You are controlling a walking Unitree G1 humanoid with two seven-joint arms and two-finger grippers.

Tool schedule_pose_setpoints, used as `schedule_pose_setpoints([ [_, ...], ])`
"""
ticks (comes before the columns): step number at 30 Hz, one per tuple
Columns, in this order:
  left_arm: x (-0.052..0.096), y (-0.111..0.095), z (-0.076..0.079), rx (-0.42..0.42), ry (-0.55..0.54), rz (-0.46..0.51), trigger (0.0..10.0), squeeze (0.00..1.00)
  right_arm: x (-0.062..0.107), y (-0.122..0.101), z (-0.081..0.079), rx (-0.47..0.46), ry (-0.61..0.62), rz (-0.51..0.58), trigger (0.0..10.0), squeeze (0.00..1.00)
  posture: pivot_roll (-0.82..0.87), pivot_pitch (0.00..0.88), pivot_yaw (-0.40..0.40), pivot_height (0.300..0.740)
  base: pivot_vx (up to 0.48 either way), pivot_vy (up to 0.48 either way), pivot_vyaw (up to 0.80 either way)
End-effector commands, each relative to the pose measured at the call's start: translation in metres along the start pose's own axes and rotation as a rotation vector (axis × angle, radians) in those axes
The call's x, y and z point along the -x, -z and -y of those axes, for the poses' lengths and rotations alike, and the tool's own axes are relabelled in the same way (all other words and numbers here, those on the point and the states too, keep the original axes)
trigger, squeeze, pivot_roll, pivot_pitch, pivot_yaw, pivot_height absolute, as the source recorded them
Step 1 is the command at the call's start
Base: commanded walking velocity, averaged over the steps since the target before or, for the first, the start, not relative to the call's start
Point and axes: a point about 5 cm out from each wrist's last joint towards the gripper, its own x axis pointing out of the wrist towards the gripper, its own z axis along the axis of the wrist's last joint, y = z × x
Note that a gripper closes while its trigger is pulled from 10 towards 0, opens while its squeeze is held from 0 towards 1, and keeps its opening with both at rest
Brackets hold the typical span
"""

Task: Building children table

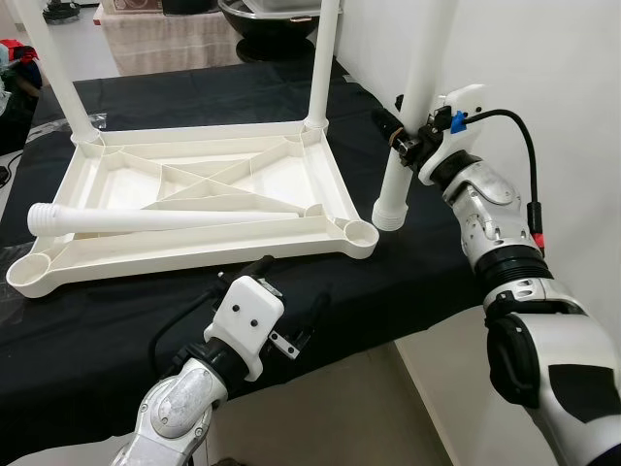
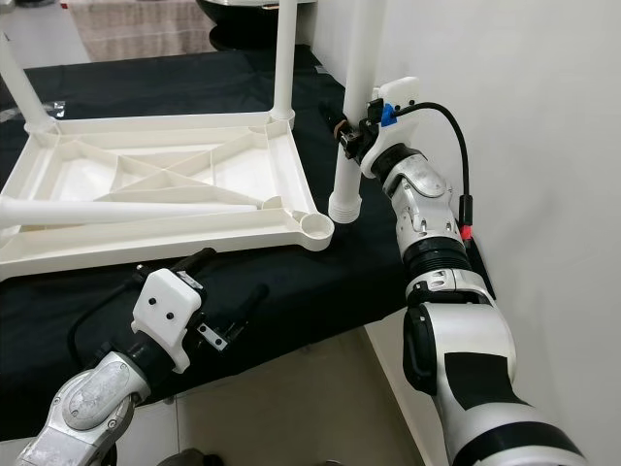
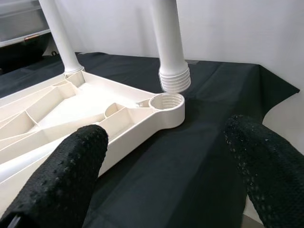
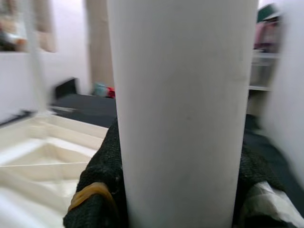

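So two legs (image 1: pixel 320 58) stand screwed into the top (image 1: pixel 194 209); the right gripper (image 1: pixel 406 136) clamps a third leg (image 1: pixel 412 107) just beside the empty corner socket (image 1: pixel 359 231) below it. A fourth leg (image 1: pixel 146 218) lies loose ahead of the left gripper (image 3: pixel 161 161), whose fingers are spread empty.

A black cloth (image 1: pixel 291 311) covers the work surface beside a plain white wall (image 1: pixel 543 58), above pale floor (image 1: pixel 369 408).

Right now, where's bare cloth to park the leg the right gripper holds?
Free: black cloth between the tabletop's near edge and the left gripper; also the strip right of the empty corner socket. Crowded: tabletop interior, where a loose leg lies. Right gripper holds the leg upright beside that socket.
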Motion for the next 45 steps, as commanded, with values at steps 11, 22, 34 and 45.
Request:
schedule_pose_setpoints([
  [11, 0.002, 0.001, 0.002, 0.003, 0.014, -0.016, 10.0, 0.00, 0.007, 0.036, -0.017, 0.040, 0.071, -0.060, 0.0, 0.00, 0.06, 0.123, -0.075, 0.740, 0.000, 0.000, 0.00],
  [22, 0.000, 0.001, 0.001, -0.001, 0.003, -0.009, 10.0, 0.00, 0.006, 0.042, -0.030, 0.109, 0.104, -0.033, 0.0, 0.00, 0.05, 0.121, -0.074, 0.740, 0.000, 0.000, 0.00],
  [34, 0.004, -0.003, 0.003, -0.001, 0.006, -0.006, 10.0, 0.00, 0.001, -0.004, 0.015, 0.319, 0.554, 0.048, 0.0, 0.00, 0.06, 0.149, -0.077, 0.740, 0.000, 0.000, 0.00],
  [45, 0.007, -0.007, 0.001, -0.007, 0.017, -0.013, 10.0, 0.00, -0.007, 0.043, -0.028, 0.097, 0.631, -0.019, 0.0, 0.00, 0.09, 0.191, -0.073, 0.740, 0.000, 0.000, 0.00],
])
